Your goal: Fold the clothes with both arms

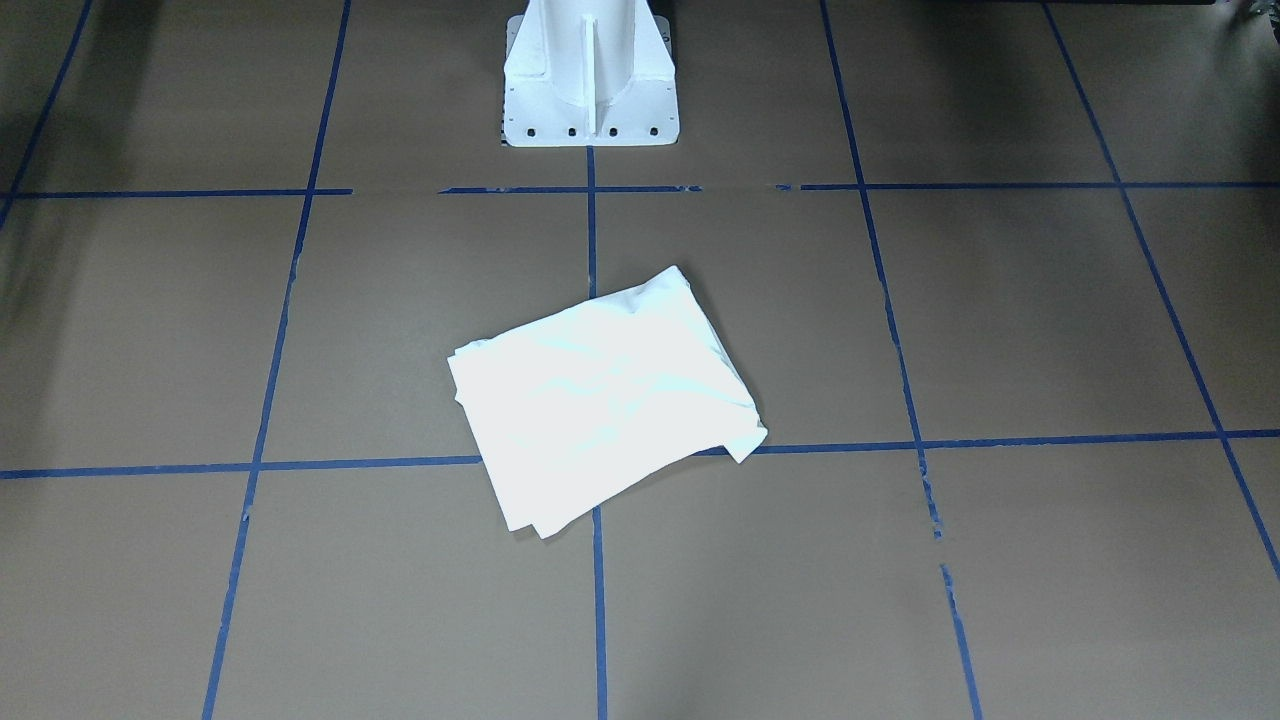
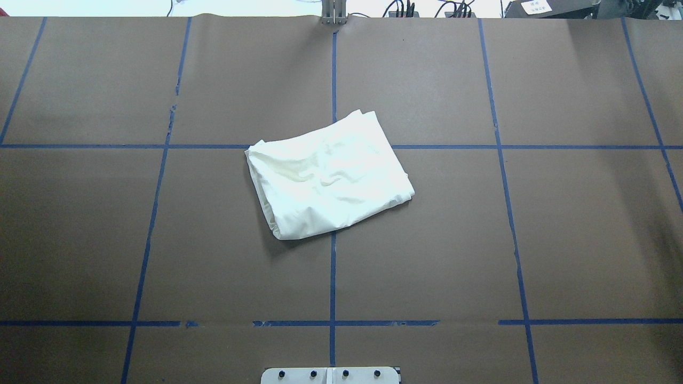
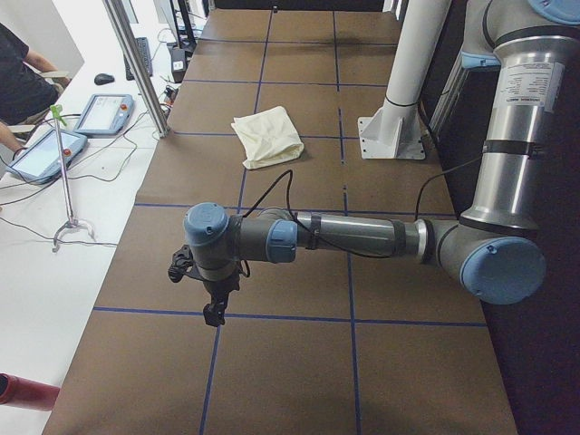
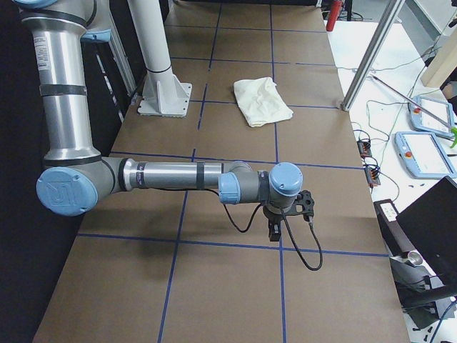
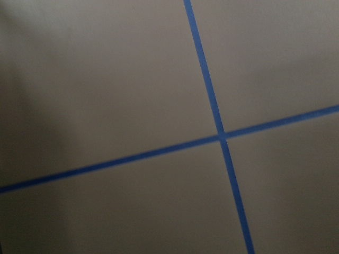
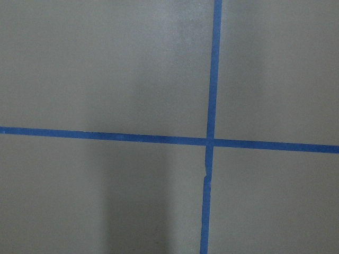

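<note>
The cream-white T-shirt (image 2: 328,176) lies folded into a compact, slightly skewed rectangle at the middle of the table, plain side up; no print shows. It also shows in the front-facing view (image 1: 605,395), the left view (image 3: 268,136) and the right view (image 4: 262,101). My left gripper (image 3: 214,313) hangs over the table far from the shirt, at the robot's left end. My right gripper (image 4: 274,230) hangs far from the shirt at the right end. Both show only in side views, so I cannot tell if they are open or shut. Neither touches the shirt.
The table (image 2: 160,240) is covered in brown paper with a blue tape grid. The white pedestal base (image 1: 590,75) stands behind the shirt. A metal post (image 3: 136,68), tablets (image 3: 101,113) and an operator (image 3: 20,77) are beside the table. Both wrist views show only tape crossings (image 5: 221,135) (image 6: 210,141).
</note>
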Motion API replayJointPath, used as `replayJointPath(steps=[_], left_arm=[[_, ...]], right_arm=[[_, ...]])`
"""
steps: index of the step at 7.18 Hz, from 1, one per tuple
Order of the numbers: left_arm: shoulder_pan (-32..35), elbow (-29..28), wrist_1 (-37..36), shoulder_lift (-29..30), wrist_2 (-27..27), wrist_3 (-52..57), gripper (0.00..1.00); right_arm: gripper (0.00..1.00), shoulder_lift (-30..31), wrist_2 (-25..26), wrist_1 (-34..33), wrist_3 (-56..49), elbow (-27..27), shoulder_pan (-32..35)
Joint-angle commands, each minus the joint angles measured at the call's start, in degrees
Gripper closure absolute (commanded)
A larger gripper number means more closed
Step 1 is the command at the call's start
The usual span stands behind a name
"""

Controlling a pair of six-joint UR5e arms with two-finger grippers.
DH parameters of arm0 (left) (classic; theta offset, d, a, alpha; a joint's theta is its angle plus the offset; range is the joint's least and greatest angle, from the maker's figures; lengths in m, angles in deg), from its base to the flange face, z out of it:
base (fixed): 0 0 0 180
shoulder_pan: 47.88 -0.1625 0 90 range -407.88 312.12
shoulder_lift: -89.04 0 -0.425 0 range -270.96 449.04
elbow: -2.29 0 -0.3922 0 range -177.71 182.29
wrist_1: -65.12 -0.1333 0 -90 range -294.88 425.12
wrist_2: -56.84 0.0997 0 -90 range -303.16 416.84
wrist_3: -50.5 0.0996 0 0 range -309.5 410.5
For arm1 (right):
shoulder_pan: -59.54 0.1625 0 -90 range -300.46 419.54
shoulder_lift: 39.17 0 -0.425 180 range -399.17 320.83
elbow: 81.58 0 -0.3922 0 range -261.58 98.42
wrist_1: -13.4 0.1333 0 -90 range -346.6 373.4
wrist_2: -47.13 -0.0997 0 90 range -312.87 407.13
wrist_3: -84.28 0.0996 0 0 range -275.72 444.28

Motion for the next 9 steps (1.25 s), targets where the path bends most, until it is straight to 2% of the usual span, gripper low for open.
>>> replayJointPath(steps=[1,3,9], left_arm=[[-0.3,0.0,-0.6,-0.2,-0.1,0.1,0.00],[-0.3,0.3,-0.6,-0.2,-0.1,0.1,0.00],[-0.3,0.3,-0.6,-0.2,-0.2,0.1,0.00]], right_arm=[[0.00,1.5,-0.3,0.7,-0.3,0.0,0.4],[0.00,3.8,-0.2,3.7,-0.2,0.0,2.5],[0.00,3.5,-0.3,4.0,-0.1,0.5,3.2]])
